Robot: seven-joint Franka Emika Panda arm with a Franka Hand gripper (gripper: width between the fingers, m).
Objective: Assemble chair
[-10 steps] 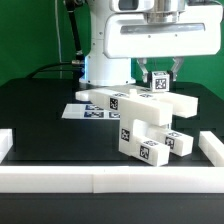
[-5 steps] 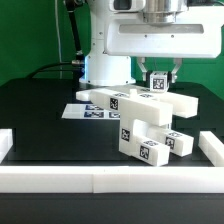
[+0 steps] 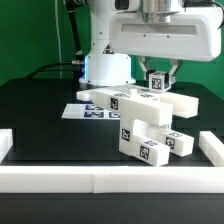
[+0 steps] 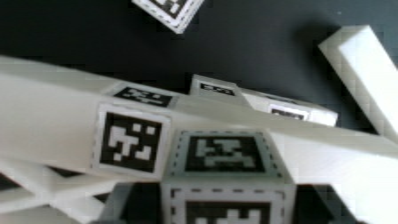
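Chair: we see the chair (image 3: 145,125) as a cluster of chunky white tagged blocks stacked in the middle of the black table (image 3: 40,100), with a long slab (image 3: 125,98) across its top.
Held piece: a small tagged block (image 3: 158,82) sits just above the slab, towards the exterior view's right. We cannot tell whether they touch.
Gripper: the gripper (image 3: 161,75) reaches down from above, its fingers pinching that block's sides.
Surroundings: we find the marker board (image 3: 78,111) flat behind the stack, and a white border rail (image 3: 100,181) along the front.
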